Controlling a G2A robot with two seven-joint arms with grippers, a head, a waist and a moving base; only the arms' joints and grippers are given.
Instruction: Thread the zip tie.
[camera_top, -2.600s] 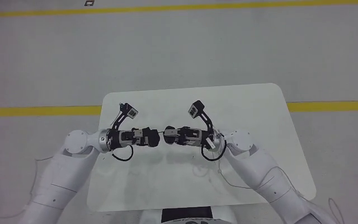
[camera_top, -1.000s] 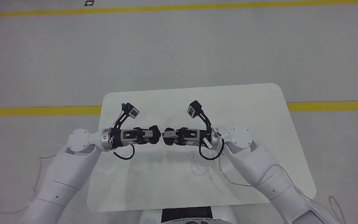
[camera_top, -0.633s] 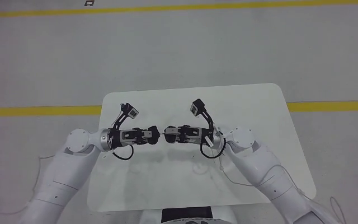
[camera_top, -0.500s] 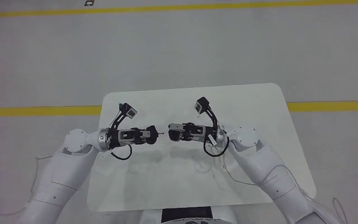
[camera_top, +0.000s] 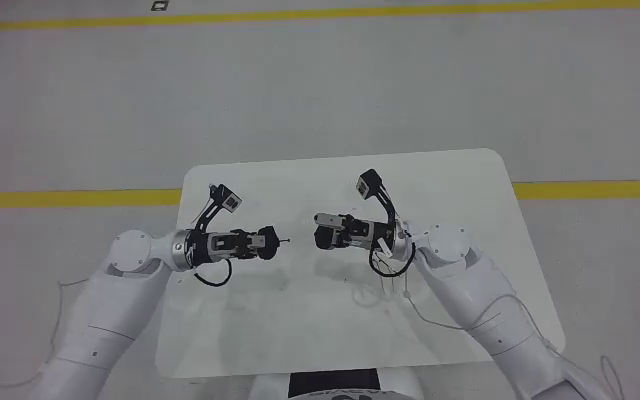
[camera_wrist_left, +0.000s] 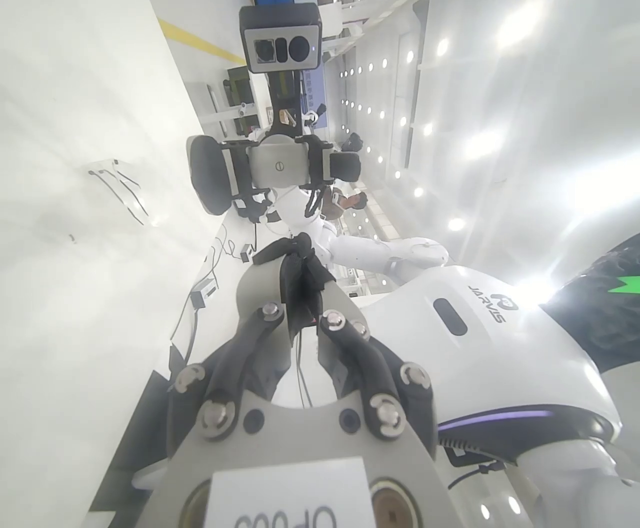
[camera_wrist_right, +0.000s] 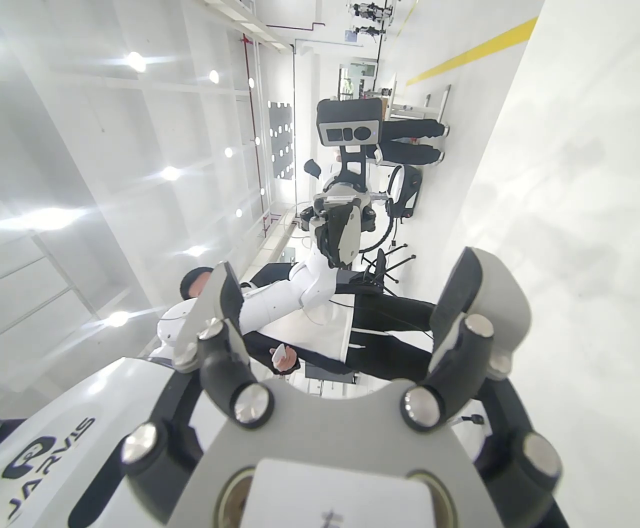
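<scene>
The zip tie sits pinched in the left gripper, fingers pressed on it, tip pointing to 3 o'clock over the desk middle. The right gripper, at its 3 o'clock and apart, has fingers spread

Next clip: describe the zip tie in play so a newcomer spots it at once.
On the white table, follow the robot's left arm to the left gripper, shut above the tabletop. The zip tie is the thin dark piece poking from its fingertips toward the open right gripper; the other thin strips lie loose on the table.
</scene>
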